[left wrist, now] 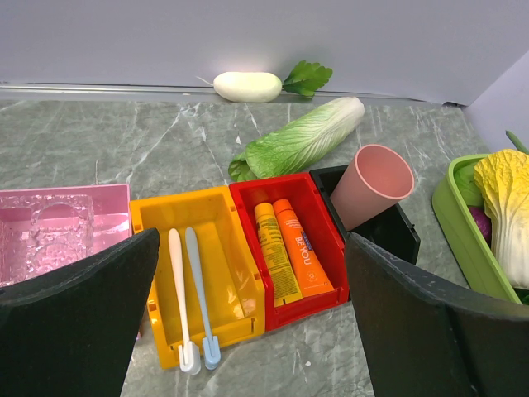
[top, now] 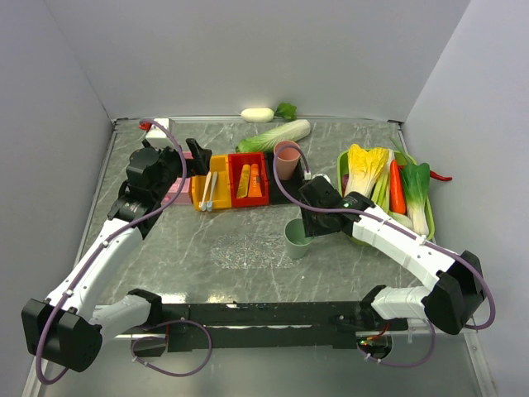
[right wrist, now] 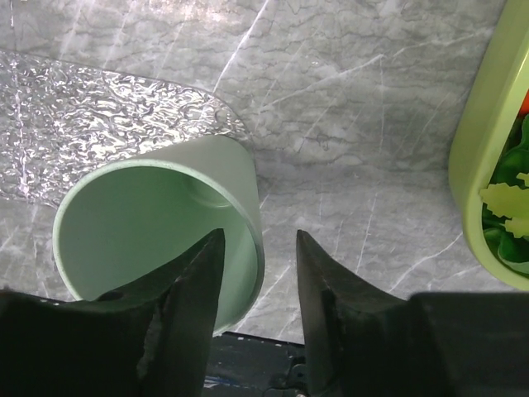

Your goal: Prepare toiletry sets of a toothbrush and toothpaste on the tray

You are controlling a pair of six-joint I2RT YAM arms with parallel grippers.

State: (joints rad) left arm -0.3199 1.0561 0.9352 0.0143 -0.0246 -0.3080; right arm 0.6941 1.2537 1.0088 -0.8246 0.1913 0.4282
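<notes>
toothbrushes (left wrist: pixel 178 281), two thin pale sticks, side by side in yellow plastic bin (left wrist: pixel 234 277); clear speckled tray (top: pixel 240 248) mid-table, well apart. left gripper (top: pixel 197 159) near bin, jaws full wide, empty. right gripper (right wrist: pixel 259 240) half open astride pale green cup (right wrist: pixel 132 223) wall, loose. next: descend on one handle mid-length, pinch crosswise, avoid neighbour.
</notes>
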